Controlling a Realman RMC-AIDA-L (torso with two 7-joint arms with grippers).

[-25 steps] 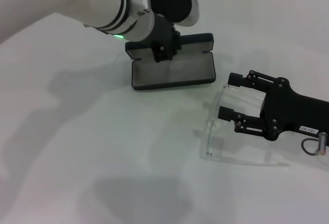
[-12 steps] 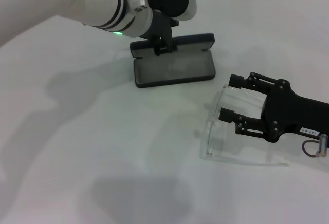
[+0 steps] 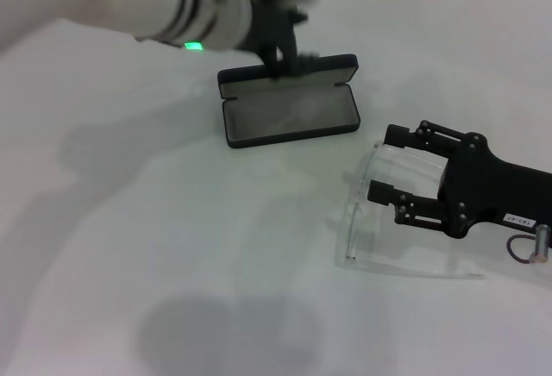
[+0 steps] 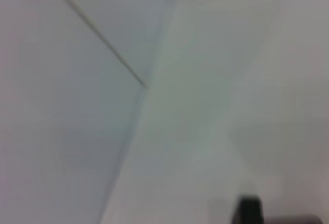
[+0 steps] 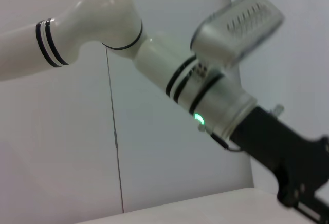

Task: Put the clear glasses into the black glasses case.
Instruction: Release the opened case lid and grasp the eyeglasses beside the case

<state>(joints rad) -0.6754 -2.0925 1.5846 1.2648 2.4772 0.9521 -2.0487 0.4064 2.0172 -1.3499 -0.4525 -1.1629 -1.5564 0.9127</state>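
1. We see the black glasses case [image 3: 289,109] lying open at about 12 o'clock on the white surface [image 3: 172,247]: a matte, rounded-corner rectangle with a smooth grey lining, its lid standing up along the far edge.
2. The clear glasses [image 3: 371,212] lie at about 3 o'clock, well apart from the case; the frame is fully transparent plastic, the lenses face 9 o'clock and a thin arm runs out toward 4 o'clock along the surface.
3. The right pincer [image 3: 379,163], a black linked mechanism, is spread wide with both fingertips over the far half of the glasses, just behind the front frame; we cannot tell whether the fingertips touch the plastic.
4. The left pincer [image 3: 280,53] hangs at the case's far edge by the raised lid, on a glossy white arm with black rings and a green light; it is blurred, and it is opening.
5. In the right wrist view the left arm [image 5: 169,75] crosses in front of a pale panelled wall.
6. Between the case's near edge and the glasses lies a bare strip of surface, and the whole span from 6 to 9 o'clock is bare white, marked only by soft shadows.
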